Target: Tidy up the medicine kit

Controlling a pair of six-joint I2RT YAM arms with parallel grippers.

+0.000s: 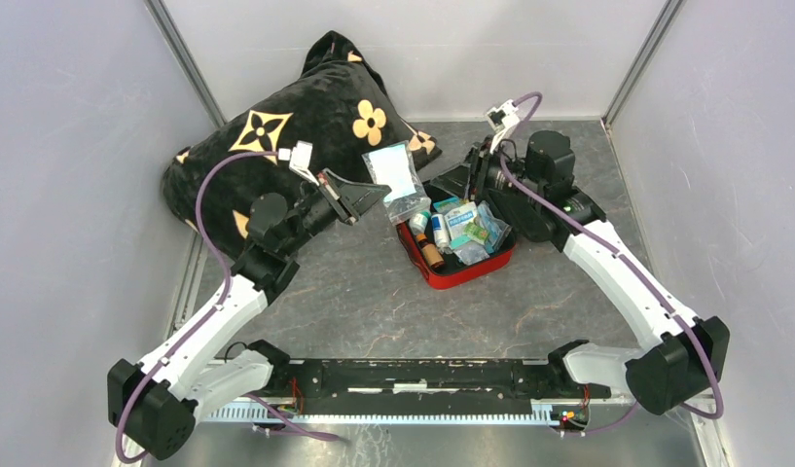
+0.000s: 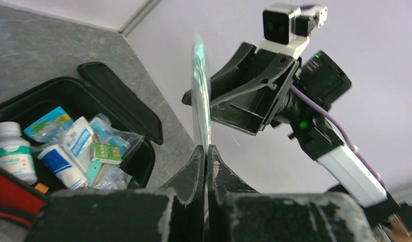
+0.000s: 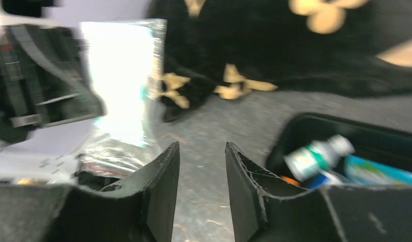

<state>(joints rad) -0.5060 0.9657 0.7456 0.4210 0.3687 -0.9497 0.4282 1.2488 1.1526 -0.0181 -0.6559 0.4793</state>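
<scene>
The left pincer [image 2: 206,151] is clamped together on the side edge of a clear plastic pouch with white and teal contents [image 2: 199,91], holding it upright in the air. Facing it, the right pincer [image 3: 202,148] has its fingers apart with nothing between them. Below both, the red rounded-square hard-shell medicine kit [image 1: 461,275] lies open on the grey speckled surface [image 1: 374,302]. It is packed with a white bottle [image 2: 12,156], tubes and sachets. It lies just beside the black pillow with gold flowers [image 1: 276,126].

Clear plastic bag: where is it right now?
Top view, center: the clear plastic bag is pinched in the left gripper, between the black pillow and the open red case.
</scene>
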